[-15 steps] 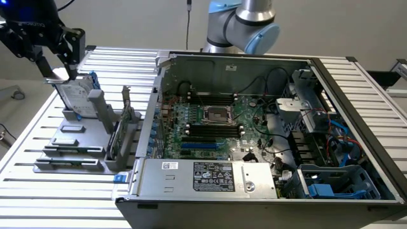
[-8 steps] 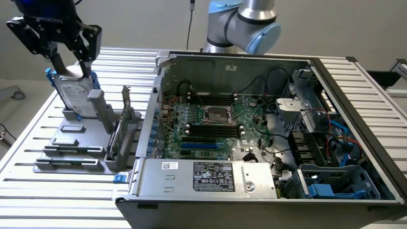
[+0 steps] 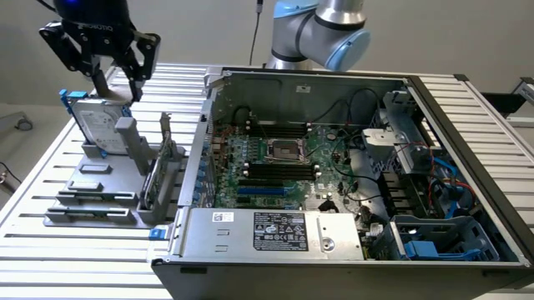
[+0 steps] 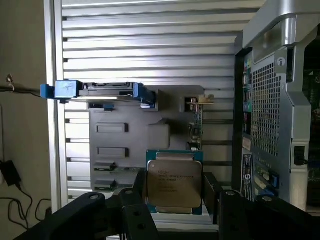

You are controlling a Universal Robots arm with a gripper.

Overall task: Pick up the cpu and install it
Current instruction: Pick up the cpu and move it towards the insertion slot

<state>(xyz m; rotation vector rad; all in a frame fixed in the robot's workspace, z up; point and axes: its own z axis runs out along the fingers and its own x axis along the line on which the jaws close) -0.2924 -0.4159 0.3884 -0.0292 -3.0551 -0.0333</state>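
Hanging above the grey rack (image 3: 87, 153), downward-pointing pincer (image 3: 117, 89) clasping the cpu (image 4: 174, 182).

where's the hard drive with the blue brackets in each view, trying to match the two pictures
exterior view: the hard drive stands upright at the far end of the grey rack, toward the exterior view's left, just under the gripper.
wrist view: the hard drive is seen edge-on from above, a thin strip between its blue brackets at one end of the grey rack.
shared landmark: the grey rack that holds it.
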